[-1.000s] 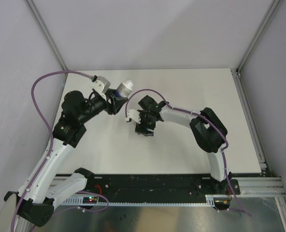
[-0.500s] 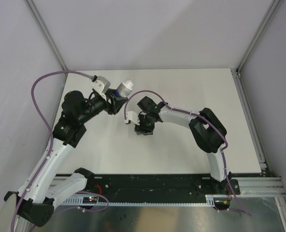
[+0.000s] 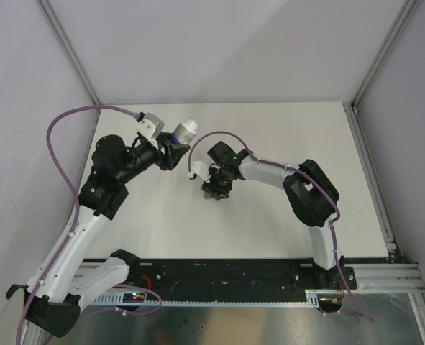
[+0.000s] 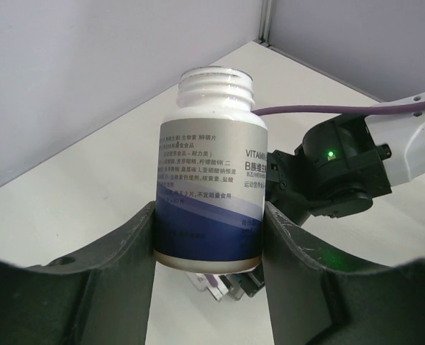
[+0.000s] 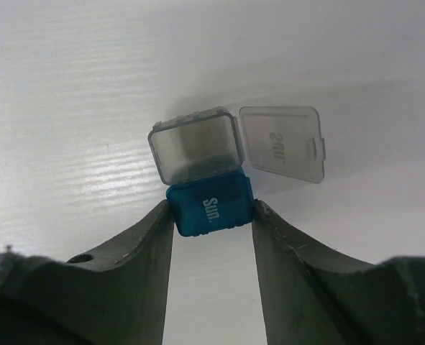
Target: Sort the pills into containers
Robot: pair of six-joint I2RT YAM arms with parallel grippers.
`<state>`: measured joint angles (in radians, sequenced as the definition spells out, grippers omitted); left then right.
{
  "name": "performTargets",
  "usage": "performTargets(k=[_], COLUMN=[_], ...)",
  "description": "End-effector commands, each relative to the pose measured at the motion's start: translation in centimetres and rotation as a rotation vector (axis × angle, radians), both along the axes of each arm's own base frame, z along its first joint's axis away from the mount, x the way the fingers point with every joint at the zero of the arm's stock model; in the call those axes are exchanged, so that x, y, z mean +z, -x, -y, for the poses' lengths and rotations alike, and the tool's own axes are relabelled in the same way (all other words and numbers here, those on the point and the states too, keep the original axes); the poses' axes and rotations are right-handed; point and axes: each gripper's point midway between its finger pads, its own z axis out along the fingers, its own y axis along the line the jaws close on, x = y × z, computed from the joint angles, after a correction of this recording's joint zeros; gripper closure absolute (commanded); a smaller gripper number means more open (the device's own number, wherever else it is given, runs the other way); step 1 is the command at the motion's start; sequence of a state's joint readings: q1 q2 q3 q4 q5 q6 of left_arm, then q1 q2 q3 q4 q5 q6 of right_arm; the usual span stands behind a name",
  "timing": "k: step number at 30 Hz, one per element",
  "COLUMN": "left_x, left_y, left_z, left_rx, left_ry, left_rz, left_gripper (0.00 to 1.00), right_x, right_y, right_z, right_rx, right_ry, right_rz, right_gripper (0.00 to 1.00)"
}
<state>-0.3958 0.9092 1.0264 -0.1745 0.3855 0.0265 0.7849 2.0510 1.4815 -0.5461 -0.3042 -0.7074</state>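
Observation:
The containers are a tiny joined pair. The teal-blue compartment (image 5: 211, 205), marked "Sun.", is pinched between the fingers of my right gripper (image 5: 212, 213). The grey compartment (image 5: 195, 146) beyond it has its clear lid (image 5: 282, 144) flipped open to the right. From above, my right gripper (image 3: 213, 188) points down at mid-table and covers the pair. My left gripper (image 4: 208, 230) is shut on a white bottle (image 4: 212, 165) with a blue label and a bare threaded neck. It holds the bottle (image 3: 187, 130) above the table, left of the right gripper. No pills show.
The right arm's black wrist (image 4: 341, 169) sits close behind the bottle. A purple cable (image 3: 205, 140) loops between the two arms. Grey walls bound the white table (image 3: 284, 136) on the left, back and right.
My right gripper's fingers have come together on the teal-blue compartment and its wrist has shifted slightly. The left arm and bottle have not moved.

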Motion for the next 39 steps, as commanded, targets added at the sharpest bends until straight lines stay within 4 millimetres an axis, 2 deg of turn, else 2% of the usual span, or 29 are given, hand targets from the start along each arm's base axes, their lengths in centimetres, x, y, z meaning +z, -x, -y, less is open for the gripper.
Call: performTargets(k=[1, 9, 13, 18, 24, 31, 39], left_x=[0.4, -1.2, -2.0, -2.7, -4.0, -5.4, -6.1], left_y=[-0.4, -0.9, -1.2, -1.3, -1.5, -1.7, -1.6], left_z=[-0.5, -0.9, -1.0, -1.1, -1.4, -1.6, -1.4], left_rx=[0.024, 0.051, 0.06, 0.065, 0.075, 0.086, 0.067], left_ry=[-0.002, -0.036, -0.053, -0.065, -0.094, -0.126, -0.137], left_rz=[0.038, 0.024, 0.014, 0.006, -0.003, -0.019, -0.034], left_gripper=[1.0, 1.0, 1.0, 1.0, 1.0, 1.0, 1.0], right_x=[1.3, 1.7, 1.1, 1.0, 1.3, 1.9, 1.7], right_y=[-0.3, -0.9, 0.3, 1.5, 2.1, 1.3, 0.9], right_z=[1.8, 6.0, 8.3, 9.6, 9.3, 8.6, 7.0], right_rx=[-0.141, -0.421, -0.519, -0.6, -0.663, -0.742, -0.78], right_ry=[-0.017, -0.019, 0.023, 0.046, 0.034, -0.012, -0.039], right_rz=[-0.036, -0.056, -0.046, -0.032, -0.021, -0.009, -0.035], right_gripper=[0.64, 0.66, 0.65, 0.64, 0.6, 0.59, 0.52])
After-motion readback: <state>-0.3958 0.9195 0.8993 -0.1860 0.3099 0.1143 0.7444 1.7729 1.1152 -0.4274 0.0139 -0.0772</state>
